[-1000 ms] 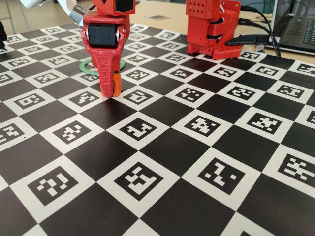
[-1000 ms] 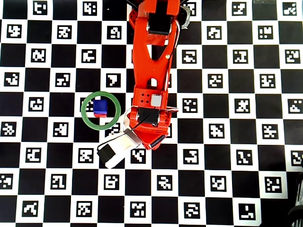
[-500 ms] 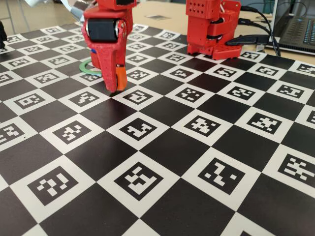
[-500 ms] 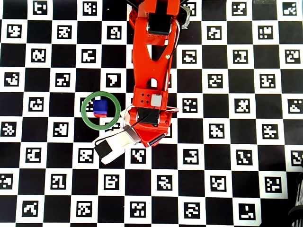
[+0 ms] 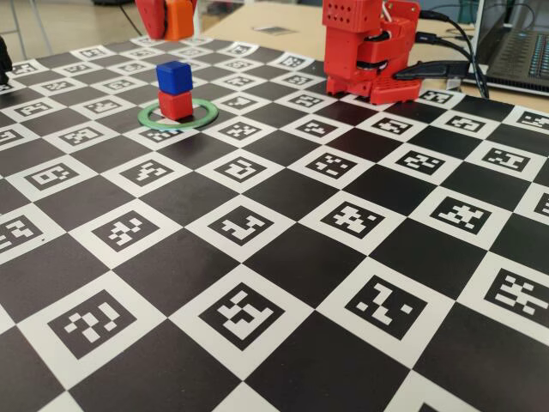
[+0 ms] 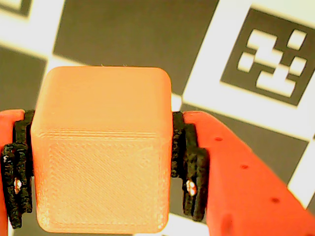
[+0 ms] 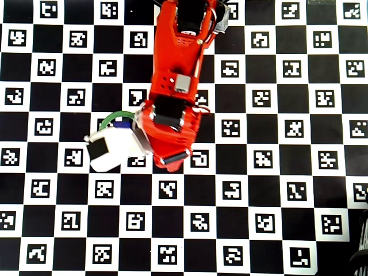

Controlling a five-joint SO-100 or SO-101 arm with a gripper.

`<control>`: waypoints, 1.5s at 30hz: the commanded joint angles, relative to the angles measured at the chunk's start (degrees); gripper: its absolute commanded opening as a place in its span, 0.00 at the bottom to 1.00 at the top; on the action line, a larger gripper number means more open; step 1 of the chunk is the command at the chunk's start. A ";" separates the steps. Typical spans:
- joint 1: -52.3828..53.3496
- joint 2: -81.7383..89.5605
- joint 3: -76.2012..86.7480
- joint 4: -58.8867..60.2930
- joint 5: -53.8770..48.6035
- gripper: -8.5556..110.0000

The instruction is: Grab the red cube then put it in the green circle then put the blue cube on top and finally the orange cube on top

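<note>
The red cube sits inside the green circle, and the blue cube rests squarely on top of it. My gripper hangs high at the top edge of the fixed view, above and slightly behind the stack, shut on the orange cube. In the wrist view the orange cube fills the space between the black pads of my gripper. From overhead, the arm and its white wrist camera cover the stack; only an arc of the green circle and a sliver of the blue cube show.
The checkered marker board covers the table. The arm's red base stands at the back of the fixed view, with cables and a laptop to its right.
The gripper has lifted the orange cube off the board and carried it up and toward the green circle. The blue-on-red stack, hidden behind the gripper before, now shows in the fixed view.
</note>
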 commanded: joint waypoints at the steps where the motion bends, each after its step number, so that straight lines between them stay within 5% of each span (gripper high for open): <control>1: 5.62 5.71 -5.89 2.37 -0.26 0.14; 13: 17.40 7.65 -4.13 2.99 -0.18 0.14; 45: 17.75 16.61 28.56 -20.74 -0.97 0.14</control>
